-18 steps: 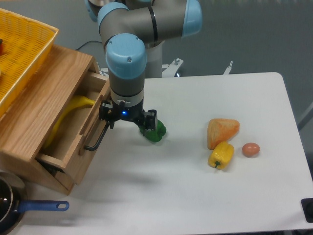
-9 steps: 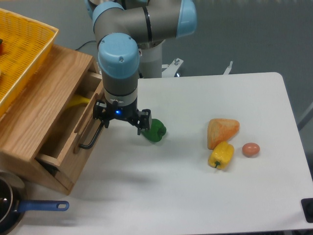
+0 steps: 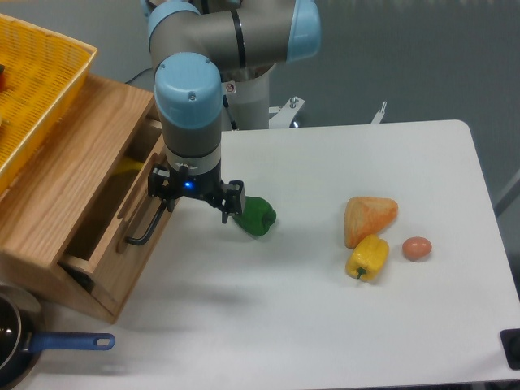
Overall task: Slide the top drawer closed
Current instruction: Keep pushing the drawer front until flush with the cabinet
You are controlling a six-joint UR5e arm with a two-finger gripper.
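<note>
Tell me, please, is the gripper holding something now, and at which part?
Nothing is visibly held. The gripper is at the front of the top drawer, beside its black handle; whether it touches the front cannot be told. Its fingers are wide apart around nothing.

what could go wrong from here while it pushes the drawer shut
1. The drawer is still partly open, with something yellow inside near the back; if that sticks up, it may jam against the cabinet.
2. The gripper sits right at the black handle; an off-centre push could skew the drawer so it binds.
3. The green pepper lies just beside the gripper's left side and might get knocked when the arm pulls away.
</note>
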